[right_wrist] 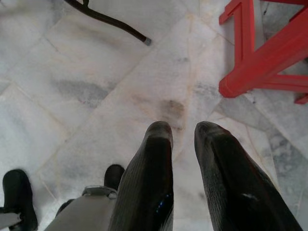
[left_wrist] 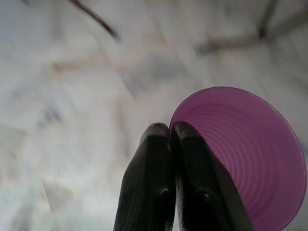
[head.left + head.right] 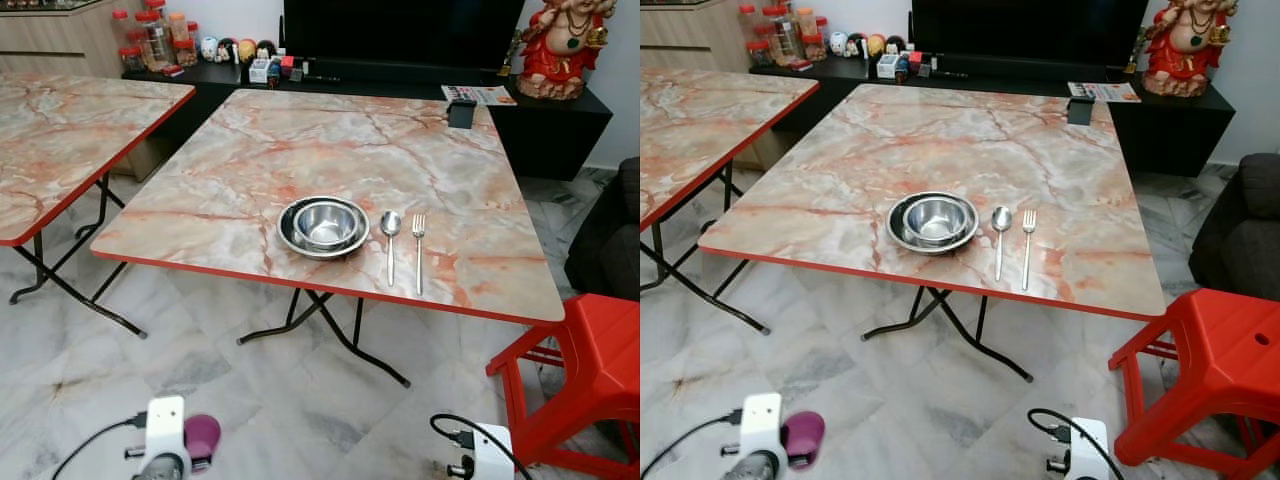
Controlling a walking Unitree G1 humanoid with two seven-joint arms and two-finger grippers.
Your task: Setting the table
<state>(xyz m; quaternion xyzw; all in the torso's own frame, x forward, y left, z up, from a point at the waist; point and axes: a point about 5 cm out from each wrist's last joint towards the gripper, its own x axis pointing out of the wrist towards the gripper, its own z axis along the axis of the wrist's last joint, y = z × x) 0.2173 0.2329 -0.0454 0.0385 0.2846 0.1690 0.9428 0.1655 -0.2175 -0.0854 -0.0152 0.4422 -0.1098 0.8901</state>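
On the marble-patterned table (image 3: 300,150), near its front edge, a steel bowl (image 3: 325,222) sits inside a steel plate (image 3: 288,238). A spoon (image 3: 390,240) and a fork (image 3: 418,250) lie side by side just right of them. My left gripper (image 2: 171,131) hangs low over the floor, shut on the rim of an empty purple cup (image 2: 240,159). The same cup (image 3: 203,435) shows at the bottom left in the left eye view. Down at my right side, the right gripper (image 1: 183,130) is open above the tiles, with nothing between its fingers.
A red plastic stool (image 3: 600,350) stands at the table's front right corner. A second marble table (image 3: 60,140) is on the left. Behind is a black TV console (image 3: 545,125), and a dark sofa (image 3: 610,230) is on the right. A small black box (image 3: 461,112) sits on the table's far right.
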